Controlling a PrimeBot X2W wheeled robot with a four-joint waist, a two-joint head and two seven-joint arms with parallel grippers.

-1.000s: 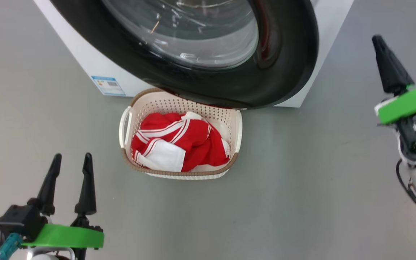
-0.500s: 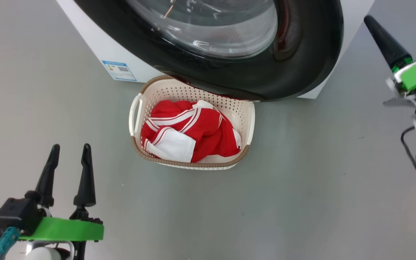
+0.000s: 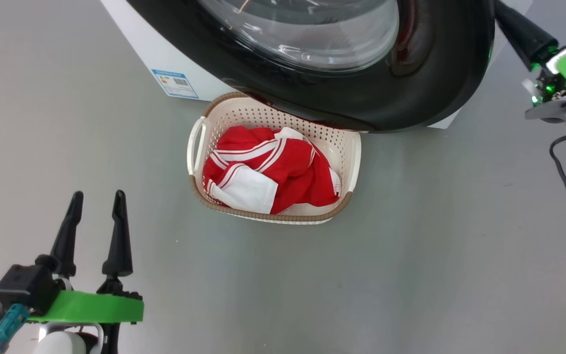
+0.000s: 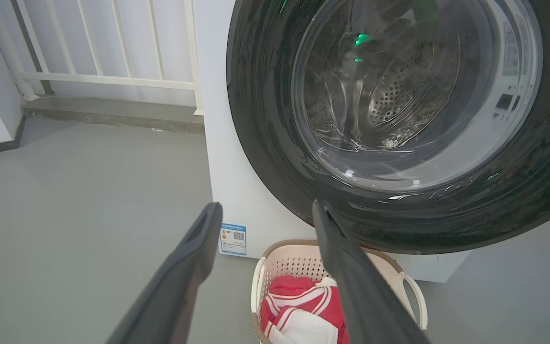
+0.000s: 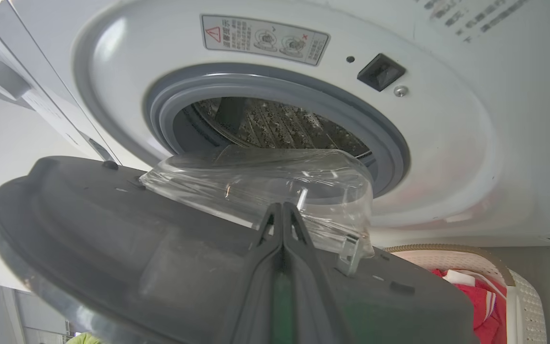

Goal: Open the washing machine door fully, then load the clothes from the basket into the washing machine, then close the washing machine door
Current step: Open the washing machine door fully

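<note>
Right tool shut, tip seemingly behind door

Shows glossy black plastic and clear smooth glass on the washing machine door; perforated cream plastic for the basket; soft red-white cloth for the clothes; smooth matt grey floor.

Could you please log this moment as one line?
door: partly open | right gripper: jaws shut, at door's inner face | left gripper: jaws open, empty | clothes: in basket
</note>
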